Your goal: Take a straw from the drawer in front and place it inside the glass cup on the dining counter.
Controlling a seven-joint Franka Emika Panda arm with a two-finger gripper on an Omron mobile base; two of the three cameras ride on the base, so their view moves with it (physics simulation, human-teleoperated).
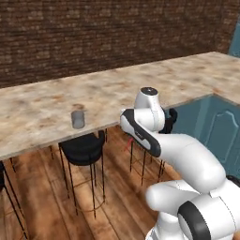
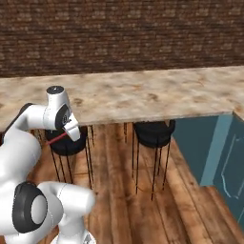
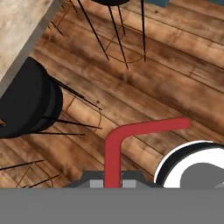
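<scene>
My gripper (image 3: 112,182) is shut on the red straw (image 3: 113,153), whose short bent end points right in the hand view. It hangs over the wooden floor, below the edge of the dining counter (image 1: 42,112). From the right base view the straw (image 2: 56,138) sticks out down-left of the gripper (image 2: 68,133). In the left base view a bit of the straw (image 1: 127,145) shows beside my arm. The glass cup (image 1: 78,119) stands upright near the counter's front edge, left of and above my hand. The drawer is out of view.
Black round stools (image 1: 84,147) (image 2: 152,133) (image 3: 26,103) stand under the counter on thin legs, close to my hand. Teal cabinets (image 1: 211,126) (image 2: 209,143) close off the right side. A brick wall runs behind the counter.
</scene>
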